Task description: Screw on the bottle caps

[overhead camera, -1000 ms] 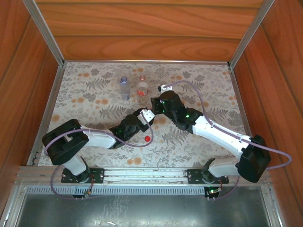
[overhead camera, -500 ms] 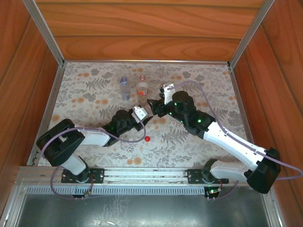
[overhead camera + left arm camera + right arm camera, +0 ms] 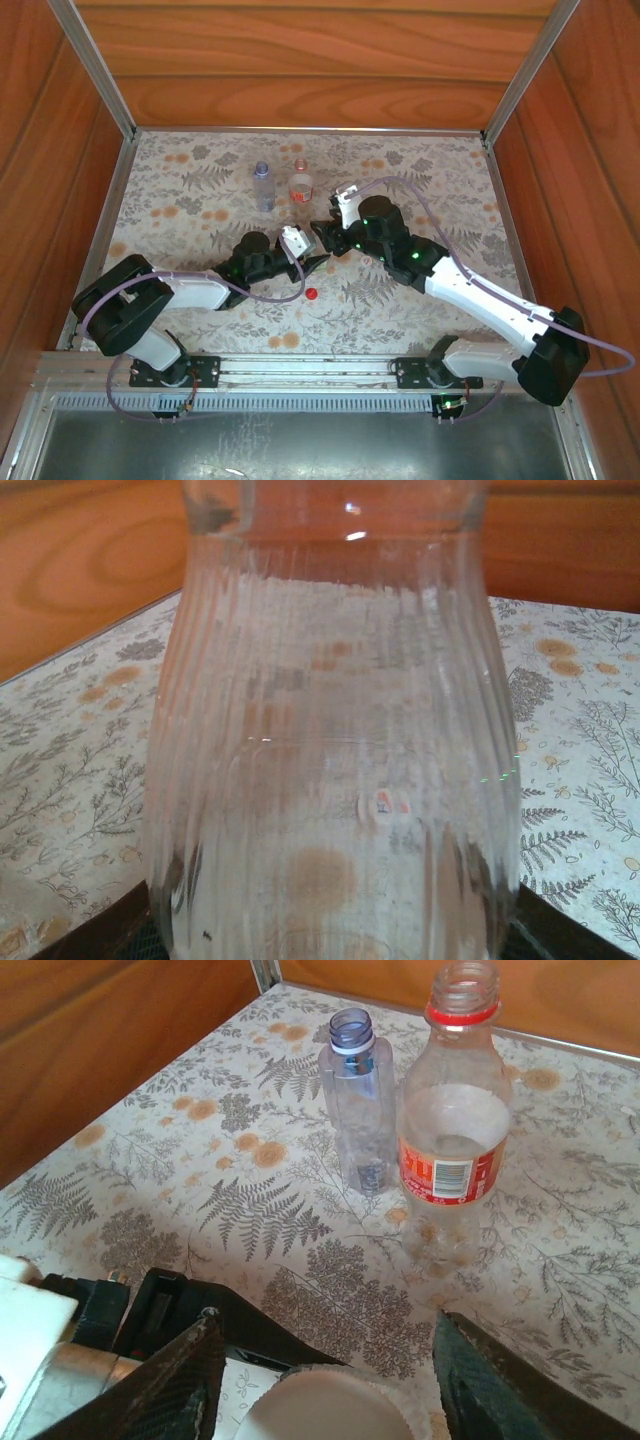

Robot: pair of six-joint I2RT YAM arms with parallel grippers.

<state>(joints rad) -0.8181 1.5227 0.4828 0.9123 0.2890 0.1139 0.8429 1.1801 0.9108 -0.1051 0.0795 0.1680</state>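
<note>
Bottles, three total: a bluish bottle point(image 3: 358, 1110) with no label and a red-label bottle point(image 3: 452, 1130) (barcode shows, print too small to read) stand uncapped side by side at the far middle of the floral table point(image 3: 200, 1160). The left gripper point(image 3: 312, 258) is pinching the third, a ribbed clear bottle point(image 3: 330, 780). Caps, two: a red cap point(image 3: 311, 294) loose on the table near the left gripper, and a white cap point(image 3: 330, 1405) between the spread fingers of the right gripper point(image 3: 328, 1350).
</note>
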